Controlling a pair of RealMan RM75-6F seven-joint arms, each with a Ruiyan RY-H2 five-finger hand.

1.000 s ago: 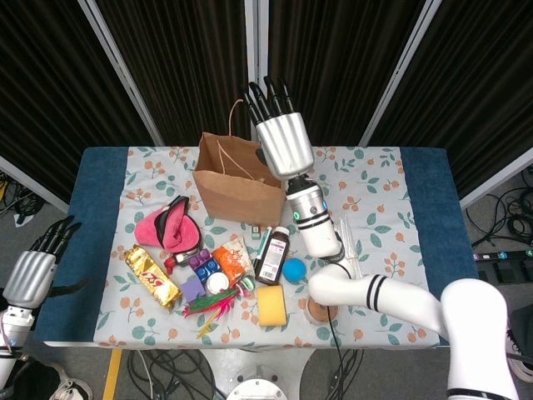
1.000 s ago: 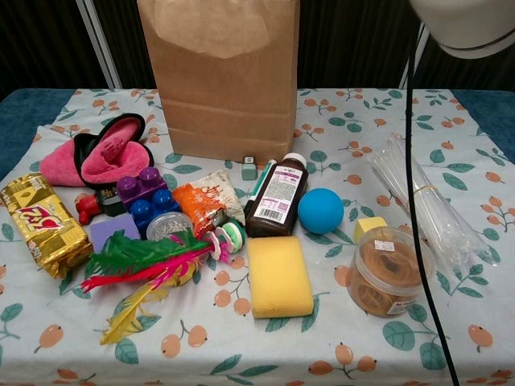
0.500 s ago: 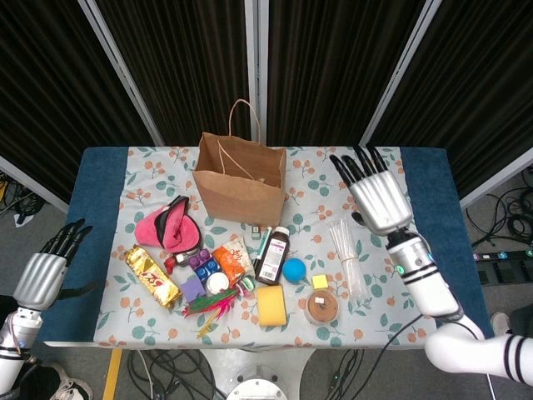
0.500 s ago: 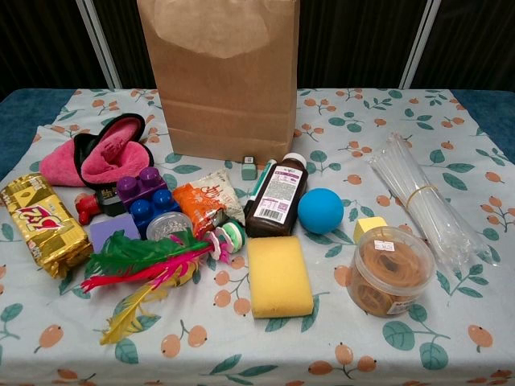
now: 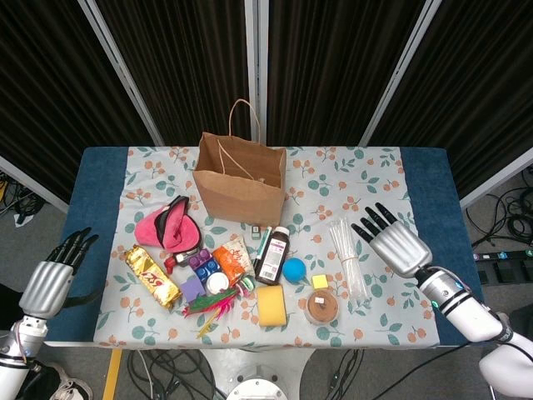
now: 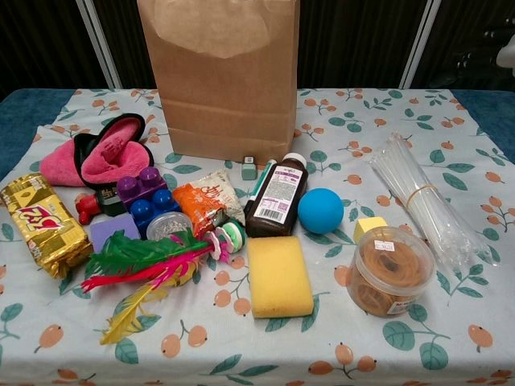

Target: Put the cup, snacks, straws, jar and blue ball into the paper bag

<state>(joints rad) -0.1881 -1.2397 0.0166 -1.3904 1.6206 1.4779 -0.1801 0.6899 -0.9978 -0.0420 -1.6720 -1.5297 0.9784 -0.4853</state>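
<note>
Both hands are empty with fingers spread — right hand [image 5: 398, 246] moving just beside the straws [image 5: 346, 256], left hand [image 5: 50, 282] off the table edge — while jar [image 6: 390, 270] and blue ball [image 6: 321, 211] are lying before the upright paper bag [image 5: 240, 179].

Little can be read here. The gold snack packet [image 6: 42, 223] at the left of the counter carries large red lettering, but the letters cannot be made out with certainty. The brown bottle [image 6: 278, 197] lying near the middle has a white label with a purple band and a barcode; its print is too small to read. The jar [image 6: 389, 270] bears a small white sticker, also illegible.
</note>
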